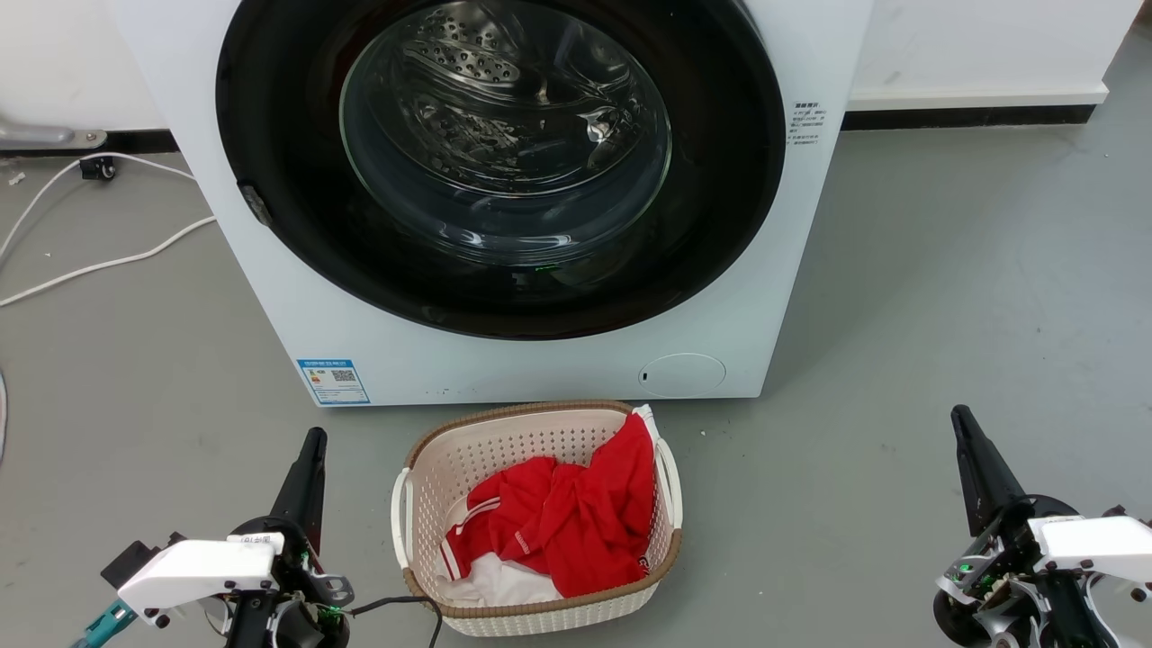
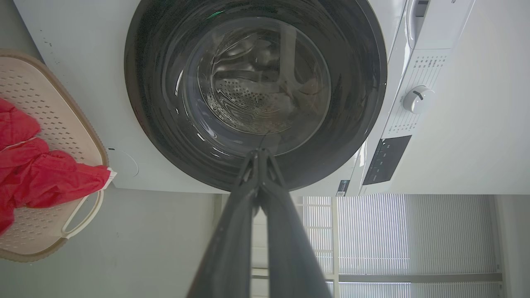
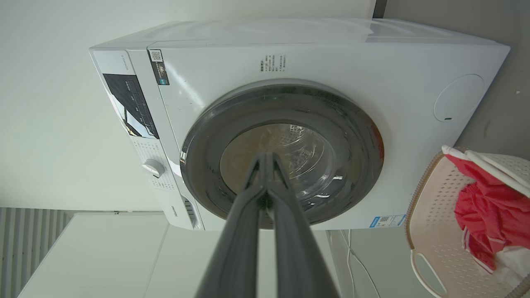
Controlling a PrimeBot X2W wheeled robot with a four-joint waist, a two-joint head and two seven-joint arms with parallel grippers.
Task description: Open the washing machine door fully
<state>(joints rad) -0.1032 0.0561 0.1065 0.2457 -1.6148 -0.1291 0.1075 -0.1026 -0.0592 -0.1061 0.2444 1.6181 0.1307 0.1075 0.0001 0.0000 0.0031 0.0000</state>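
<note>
Washing machine door (image 1: pixel 500 166) shut; left end effector (image 1: pixel 314 441) and right end effector (image 1: pixel 960 416) both pinched together, well clear. Risk: slipping off the small handle tab (image 1: pixel 255 203) on the glossy rim

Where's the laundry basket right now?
Head view, bottom centre: the laundry basket sits on the floor just in front of the washing machine, between the left end effector and the right end effector.

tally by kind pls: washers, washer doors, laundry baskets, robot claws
washing machine: 1
washing machine door: 1
laundry basket: 1
claws: 2 (left claw, right claw)
total: 5
</note>
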